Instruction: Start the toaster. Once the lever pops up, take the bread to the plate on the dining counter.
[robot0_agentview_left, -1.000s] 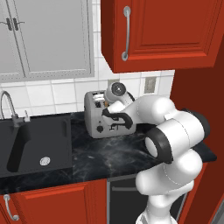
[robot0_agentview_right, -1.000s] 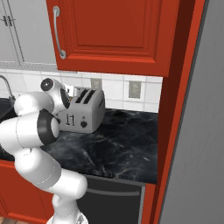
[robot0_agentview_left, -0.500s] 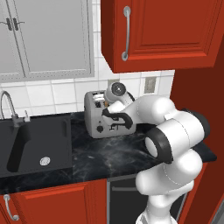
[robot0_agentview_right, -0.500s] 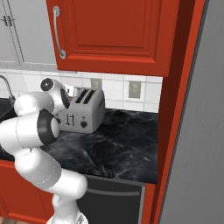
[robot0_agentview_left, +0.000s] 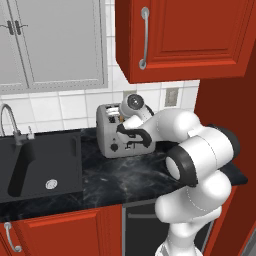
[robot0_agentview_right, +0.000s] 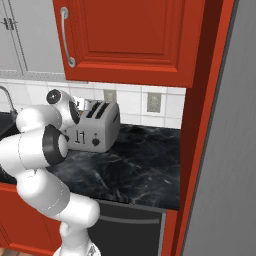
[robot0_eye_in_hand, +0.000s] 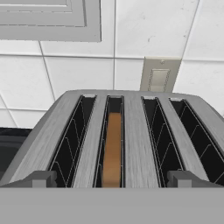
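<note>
The silver-grey toaster (robot0_agentview_left: 114, 134) stands on the black worktop against the tiled wall, also seen from the other side as the toaster (robot0_agentview_right: 98, 131). The bread (robot0_eye_in_hand: 113, 149), a brown slice, sits low inside the second slot from the left of the toaster (robot0_eye_in_hand: 140, 144). My gripper (robot0_agentview_left: 134, 135) hangs at the toaster's front face, near its top edge. In the hand view my gripper (robot0_eye_in_hand: 111, 179) is open, its two tips standing wide apart over the front rim with nothing between them. The plate and the dining counter are out of view.
A black sink (robot0_agentview_left: 40, 160) with a faucet (robot0_agentview_left: 9, 122) lies left of the toaster. Red upper cabinets (robot0_agentview_left: 190, 40) hang overhead. A wall outlet (robot0_eye_in_hand: 158, 75) sits behind the toaster. A tall red panel (robot0_agentview_right: 200, 125) bounds the worktop (robot0_agentview_right: 135, 160) on the right.
</note>
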